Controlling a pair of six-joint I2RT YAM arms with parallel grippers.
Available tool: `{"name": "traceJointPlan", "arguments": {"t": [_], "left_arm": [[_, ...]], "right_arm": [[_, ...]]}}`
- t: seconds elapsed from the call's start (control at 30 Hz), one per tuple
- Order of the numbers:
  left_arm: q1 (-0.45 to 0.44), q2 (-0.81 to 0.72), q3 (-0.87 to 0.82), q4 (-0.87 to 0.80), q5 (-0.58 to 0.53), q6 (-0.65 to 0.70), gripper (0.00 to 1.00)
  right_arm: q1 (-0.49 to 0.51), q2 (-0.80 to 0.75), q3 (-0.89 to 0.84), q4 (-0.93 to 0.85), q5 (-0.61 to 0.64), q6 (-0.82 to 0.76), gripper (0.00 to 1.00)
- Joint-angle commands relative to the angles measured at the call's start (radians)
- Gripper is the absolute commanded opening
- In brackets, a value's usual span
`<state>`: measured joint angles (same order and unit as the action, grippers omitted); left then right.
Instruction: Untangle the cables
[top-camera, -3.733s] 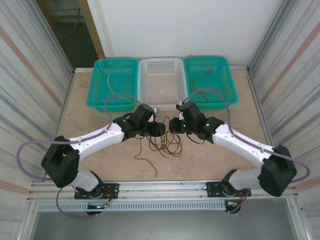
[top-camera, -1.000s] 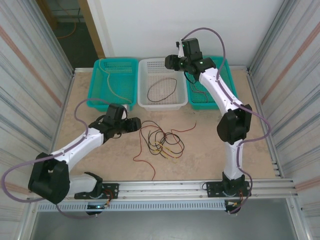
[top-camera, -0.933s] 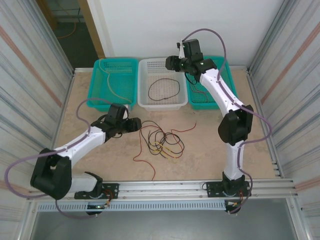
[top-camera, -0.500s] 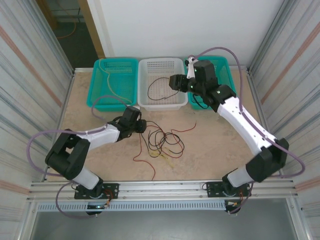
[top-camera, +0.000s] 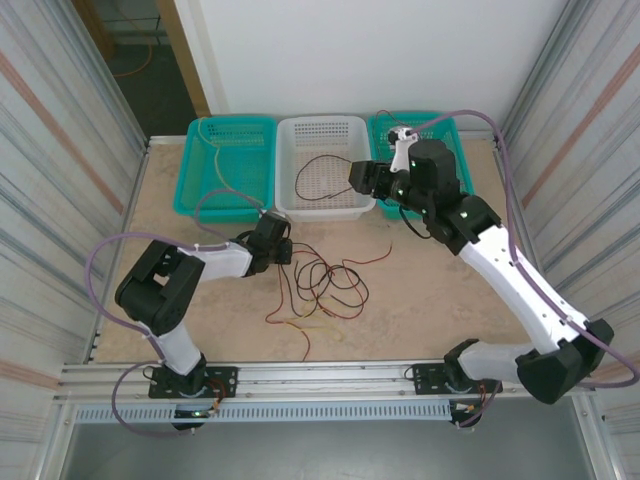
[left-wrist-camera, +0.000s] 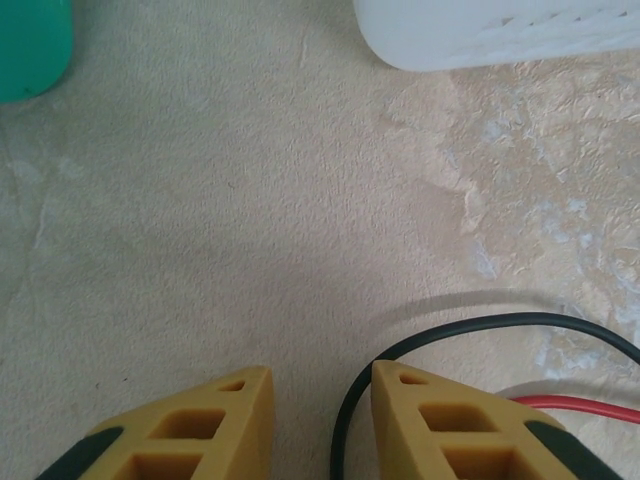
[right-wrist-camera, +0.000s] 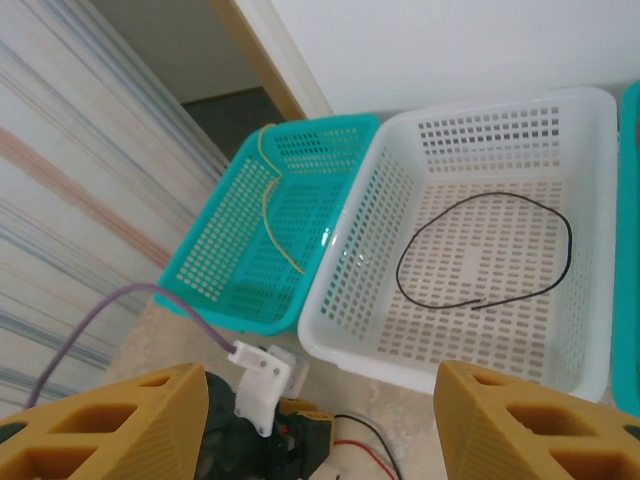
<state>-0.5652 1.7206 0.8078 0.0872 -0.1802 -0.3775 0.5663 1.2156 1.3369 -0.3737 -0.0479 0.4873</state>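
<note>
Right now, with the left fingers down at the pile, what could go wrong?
The thin black cable lies between the open fingers of the left gripper, hugging one finger, so a close may pinch it poorly. It seems to run into the loose tangle of red, black and yellow cables; pulling could drag the whole tangle.

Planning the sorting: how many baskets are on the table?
3: teal basket at far left, white basket in the middle, second teal basket at right, partly hidden.
</note>
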Motion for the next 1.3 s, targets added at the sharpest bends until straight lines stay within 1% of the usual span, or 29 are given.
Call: {"name": "traceJointPlan", "arguments": {"t": [0.0, 0.3, 0.6, 0.77, 0.8, 0.87, 0.97, 1.03, 1.17, 1.27], "left_arm": [[-0.002, -0.031, -0.009, 0.021, 0.001, -0.001, 0.33], [-0.010, -0.154, -0.087, -0.023, 0.014, -0.003, 0.41], [-0.009, -0.092, -0.068, -0.013, 0.041, 0.011, 0.39], [-0.007, -0.052, -0.041, -0.016, 0.047, 0.009, 0.36], [-0.007, -0.046, -0.034, -0.019, 0.045, 0.011, 0.35], [-0.007, -0.036, -0.026, -0.024, 0.034, 0.008, 0.29], [-0.009, -0.059, -0.031, -0.022, 0.023, 0.007, 0.20], [-0.014, -0.102, -0.038, -0.027, 0.014, 0.007, 0.13], [-0.045, -0.229, -0.030, -0.085, -0.016, 0.023, 0.07], [-0.084, -0.358, -0.017, -0.142, -0.053, 0.040, 0.02]], "right_arm": [[0.008, -0.046, -0.026, -0.023, 0.040, 0.023, 0.61], [0.035, -0.077, -0.065, -0.024, 0.058, 0.041, 0.61], [0.054, -0.103, -0.073, -0.044, 0.083, 0.037, 0.61], [0.056, -0.119, -0.080, -0.047, 0.094, 0.039, 0.61], [0.056, -0.121, -0.082, -0.047, 0.095, 0.040, 0.61], [0.056, -0.126, -0.086, -0.044, 0.099, 0.042, 0.61], [0.059, -0.127, -0.090, -0.044, 0.098, 0.043, 0.61], [0.065, -0.125, -0.096, -0.045, 0.095, 0.044, 0.61], [0.074, -0.117, -0.114, -0.044, 0.089, 0.045, 0.61], [0.086, -0.111, -0.131, -0.044, 0.085, 0.044, 0.61]]}}
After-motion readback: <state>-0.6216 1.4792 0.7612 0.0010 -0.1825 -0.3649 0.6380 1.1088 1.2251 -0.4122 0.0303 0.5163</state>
